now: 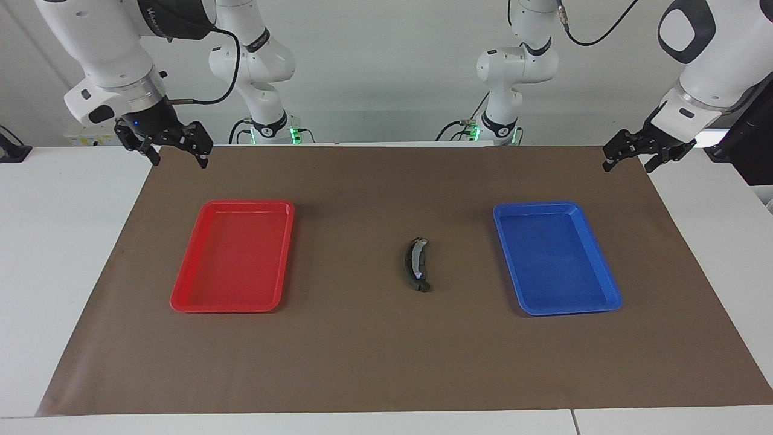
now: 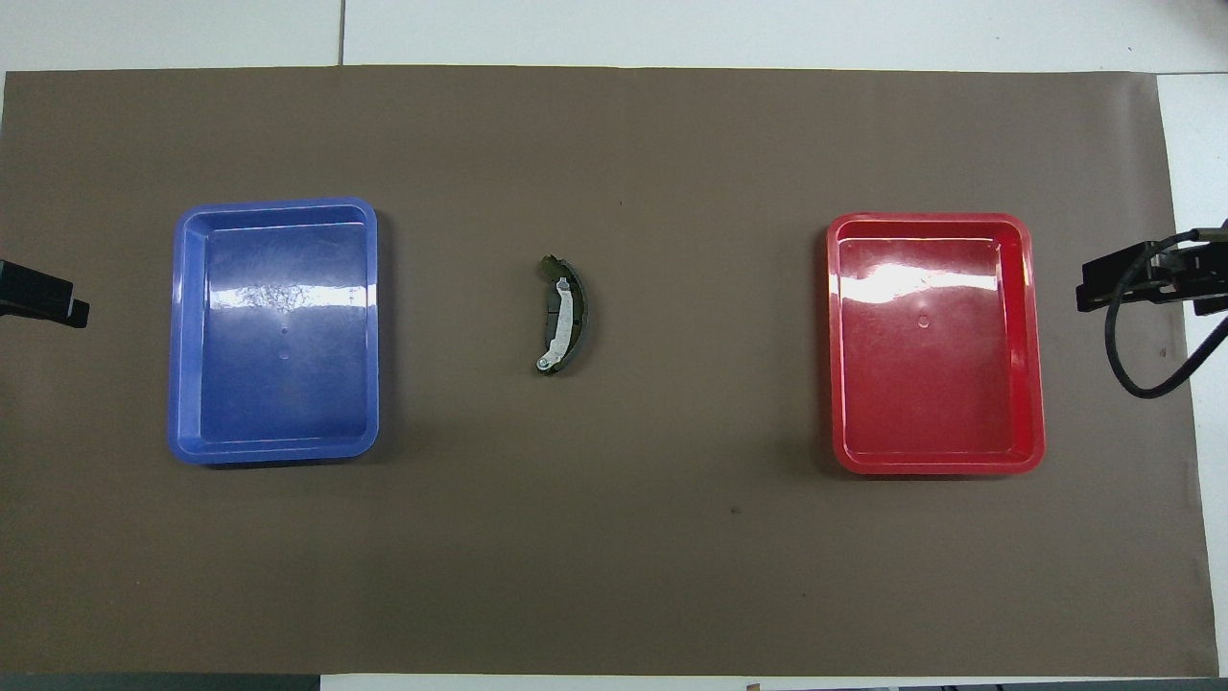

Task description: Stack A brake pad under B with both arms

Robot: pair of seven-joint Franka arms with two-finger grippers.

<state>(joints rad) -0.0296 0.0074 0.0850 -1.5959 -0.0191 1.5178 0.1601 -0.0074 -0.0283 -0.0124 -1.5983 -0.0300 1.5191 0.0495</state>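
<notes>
The crescent-shaped piece B [image 1: 416, 264] lies on the brown mat midway between the two trays, its silvery strip facing up; it also shows in the overhead view [image 2: 563, 315]. A dark grey bit of the A brake pad [image 2: 551, 307] shows at B's inner edge and seems to lie under it; the rest of the pad is hidden. My right gripper [image 1: 176, 152] hangs open and empty over the mat's edge at the right arm's end, apart from the pieces. My left gripper [image 1: 628, 162] hangs open and empty over the mat's edge at the left arm's end.
An empty red tray [image 1: 181, 296] lies toward the right arm's end and an empty blue tray [image 1: 610, 296] toward the left arm's end. Two smaller white arms [image 1: 259, 66] stand at the robots' end of the table.
</notes>
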